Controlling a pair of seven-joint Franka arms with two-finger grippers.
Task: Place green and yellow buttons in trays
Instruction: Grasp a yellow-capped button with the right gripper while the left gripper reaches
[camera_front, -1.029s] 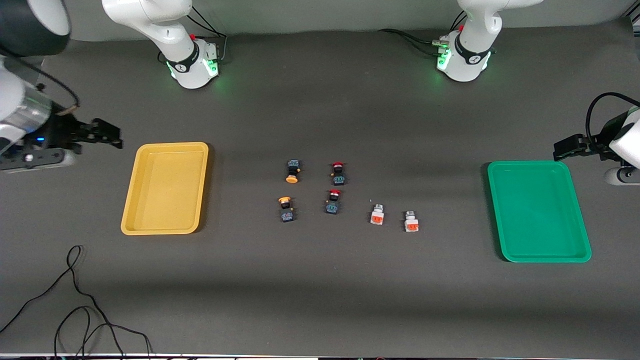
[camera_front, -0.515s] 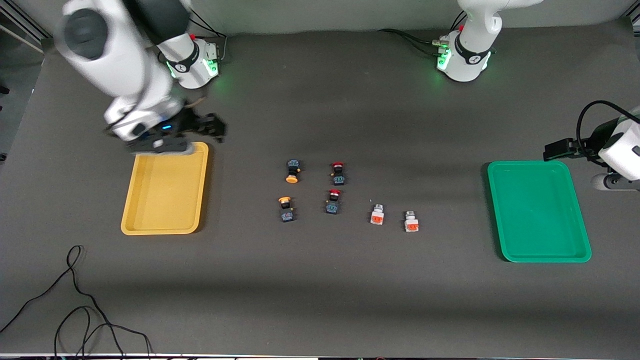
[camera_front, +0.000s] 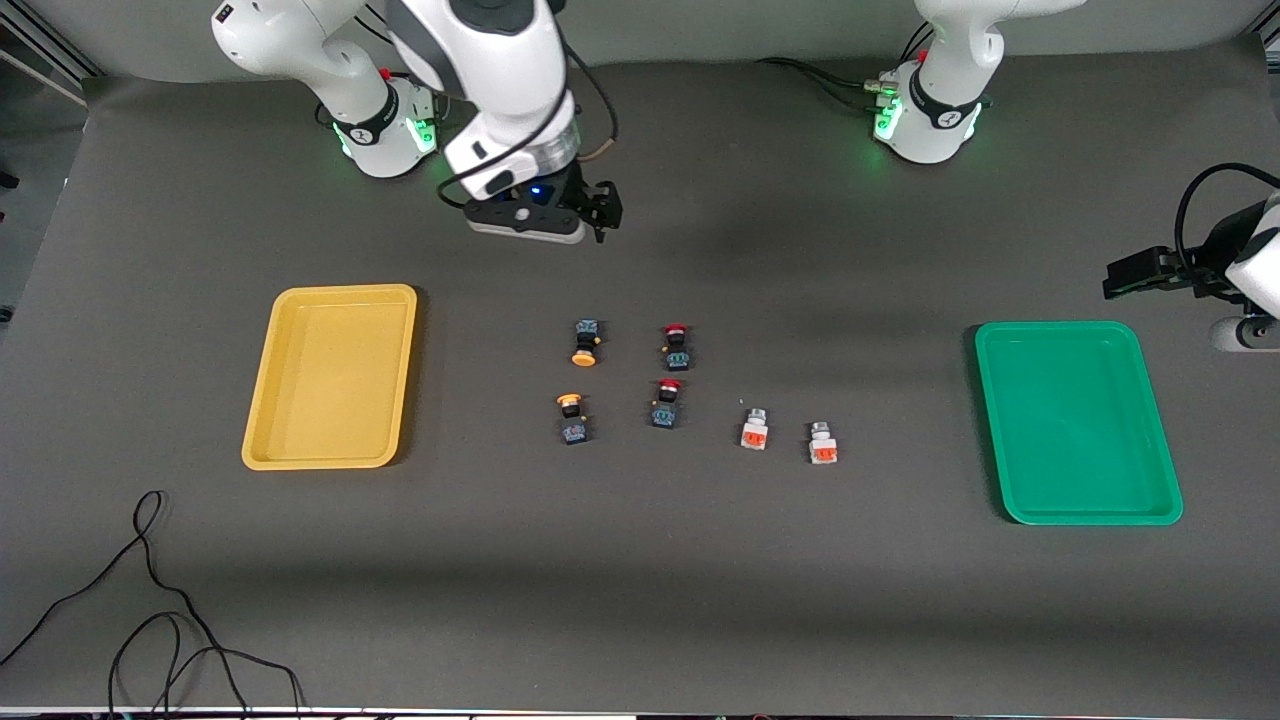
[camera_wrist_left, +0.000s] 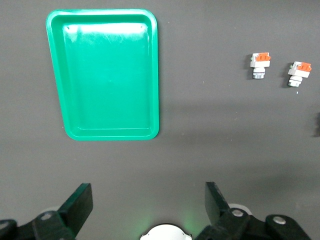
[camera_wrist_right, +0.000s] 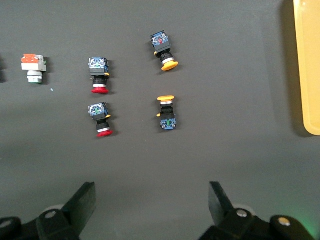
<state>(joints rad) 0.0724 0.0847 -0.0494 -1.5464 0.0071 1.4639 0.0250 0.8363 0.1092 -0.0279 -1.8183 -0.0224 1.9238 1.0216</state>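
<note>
Trays yellow (camera_front: 330, 440) and green (camera_front: 1080, 505) hold nothing, right gripper (camera_front: 600, 212) and left gripper (camera_front: 1125, 275) fingers apart.

- Even overhead light, dim-ish; dark table mat (camera_front: 640, 600) soaks it up, no hard glare.
- Soft broad shadow bands across mat; my right arm (camera_front: 500, 90) throws one nr its base.
- Green tray (camera_wrist_left: 155, 75) shows mild sheen in my left wrist view.
- All views sharp, no motion blur.
</note>
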